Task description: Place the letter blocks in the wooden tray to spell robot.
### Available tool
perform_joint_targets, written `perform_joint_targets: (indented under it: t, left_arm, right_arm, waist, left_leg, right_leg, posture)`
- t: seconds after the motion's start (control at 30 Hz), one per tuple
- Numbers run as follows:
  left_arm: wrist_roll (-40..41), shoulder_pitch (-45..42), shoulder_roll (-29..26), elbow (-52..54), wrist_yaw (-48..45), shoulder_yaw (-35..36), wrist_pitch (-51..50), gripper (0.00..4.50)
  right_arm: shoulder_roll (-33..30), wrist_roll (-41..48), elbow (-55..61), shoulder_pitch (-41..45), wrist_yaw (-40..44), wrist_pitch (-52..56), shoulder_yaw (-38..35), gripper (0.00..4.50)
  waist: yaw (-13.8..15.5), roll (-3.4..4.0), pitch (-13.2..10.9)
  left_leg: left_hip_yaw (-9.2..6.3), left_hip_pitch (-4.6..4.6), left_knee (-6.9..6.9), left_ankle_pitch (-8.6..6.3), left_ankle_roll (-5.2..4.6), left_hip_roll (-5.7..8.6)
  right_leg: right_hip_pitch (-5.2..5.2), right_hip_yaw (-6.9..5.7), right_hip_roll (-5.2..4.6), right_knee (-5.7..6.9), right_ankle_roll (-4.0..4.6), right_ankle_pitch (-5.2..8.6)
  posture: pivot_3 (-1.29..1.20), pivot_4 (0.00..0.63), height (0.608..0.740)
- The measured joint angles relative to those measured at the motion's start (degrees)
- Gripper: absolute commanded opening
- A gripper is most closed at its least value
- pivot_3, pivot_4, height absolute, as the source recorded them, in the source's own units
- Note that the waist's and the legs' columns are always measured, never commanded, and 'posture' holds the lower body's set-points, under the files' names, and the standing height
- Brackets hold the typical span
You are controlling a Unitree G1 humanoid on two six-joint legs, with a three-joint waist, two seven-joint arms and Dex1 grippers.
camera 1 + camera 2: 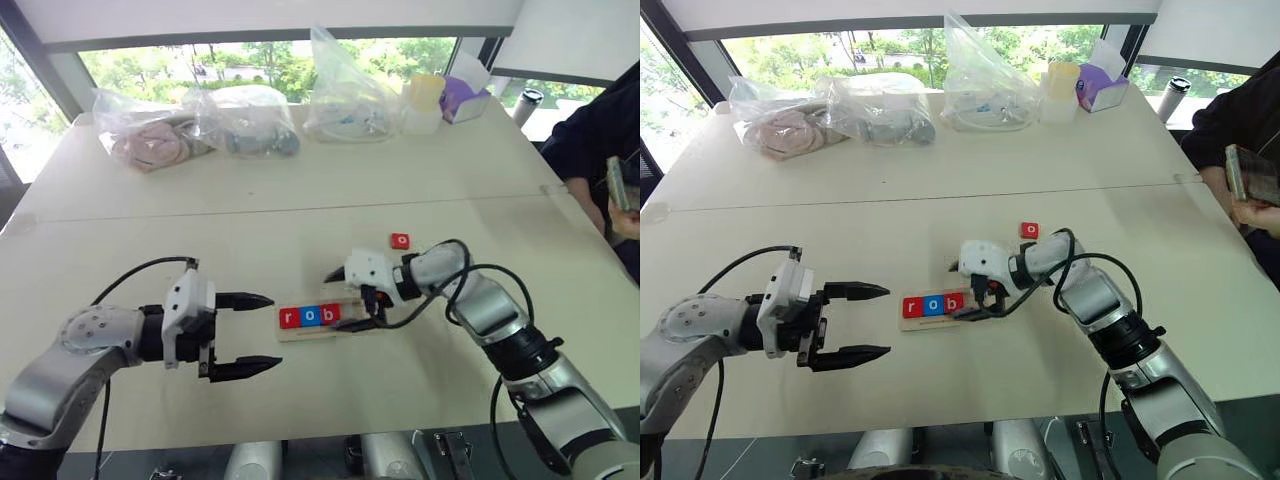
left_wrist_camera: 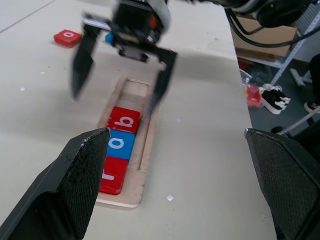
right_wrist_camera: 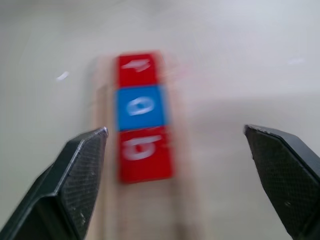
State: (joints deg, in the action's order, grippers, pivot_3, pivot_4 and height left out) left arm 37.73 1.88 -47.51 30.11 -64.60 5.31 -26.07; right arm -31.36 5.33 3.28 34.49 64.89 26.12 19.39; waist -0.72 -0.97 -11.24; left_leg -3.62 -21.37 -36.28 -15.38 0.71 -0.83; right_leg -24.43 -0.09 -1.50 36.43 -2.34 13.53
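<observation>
Bagged clutter (image 1: 200, 125) lines the worktop's (image 1: 300, 200) far edge. My wooden tray (image 2: 125, 145) holds r, o, b; both claws (image 1: 255, 335) (image 1: 345, 298) gape empty, a red o (image 1: 400, 240) loose beyond.

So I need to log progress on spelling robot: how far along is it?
Done: red r, blue o and red b sit in the wooden tray. In hand: nothing; the right gripper is open over the tray, the left gripper open beside it. Left: the red o on the table, then t.

Red r (image 1: 289, 318), blue o (image 1: 310, 316), red b (image 1: 330, 312) in pale wooden tray (image 1: 300, 333); red o tile (image 1: 400, 240) apart.
</observation>
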Motion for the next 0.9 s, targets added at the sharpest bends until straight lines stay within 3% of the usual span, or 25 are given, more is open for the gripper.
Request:
perform_joint_targets:
  t: [0.17,0.33,0.53,0.87,0.9]
  left_arm:
    - [-2.38,-1.32,0.09,-0.08,-0.85,-1.92,2.53,4.5]
    - [-5.36,-4.15,1.1,-1.61,-1.69,-4.28,6.55,4.5]
    - [-6.09,-6.59,2.1,-3.08,-2.26,-6.42,7.22,4.5]
    - [-8.47,-7.47,2.65,-4.23,-3.39,-7.9,9.39,4.5]
    - [-8.55,-7.4,2.7,-4.23,-3.39,-8.06,9.45,4.5]
  right_arm:
    - [0.58,-0.78,1.68,-0.12,-12.72,9.57,-8.06,4.48]
    - [5.98,-3.69,6.1,-2.75,-28.98,25.05,-13.66,4.48]
    - [14.62,-5.95,5.95,-3.67,-44.17,33.87,-19.16,4.48]
    - [18.78,-5.0,1.97,-2.33,-51.48,37.8,-22.52,4.48]
    - [19.11,-4.77,1.89,-2.19,-51.8,38.07,-22.82,4.24]
  waist:
    - [0.1,0.01,0.01]
    - [-0.05,0.03,0.03]
    - [-0.08,0.04,0.04]
    - [-0.22,0.04,0.05]
    - [-0.26,0.05,0.05]
  left_leg:
    - [-0.01,-0.01,0.01,0.0,0.01,0.01]
    - [0.0,-0.01,0.02,0.01,0.01,0.01]
    - [0.0,0.0,0.01,0.01,0.0,0.01]
    - [0.0,0.05,0.01,0.01,-0.01,0.01]
    - [0.0,0.05,0.01,0.01,-0.01,0.01]
  right_leg:
    - [0.0,0.0,-0.01,0.0,0.01,0.0]
    - [-0.04,0.02,-0.01,0.07,0.01,0.0]
    - [-0.1,0.03,0.02,0.23,-0.01,-0.01]
    - [-0.13,0.03,0.03,0.39,-0.03,-0.01]
    - [-0.13,0.03,0.03,0.42,-0.03,-0.01]
  posture:
    - [0.0,0.15,0.74]
    - [0.0,0.15,0.74]
    - [0.0,0.15,0.74]
    - [0.0,0.15,0.74]
    - [0.0,0.15,0.74]
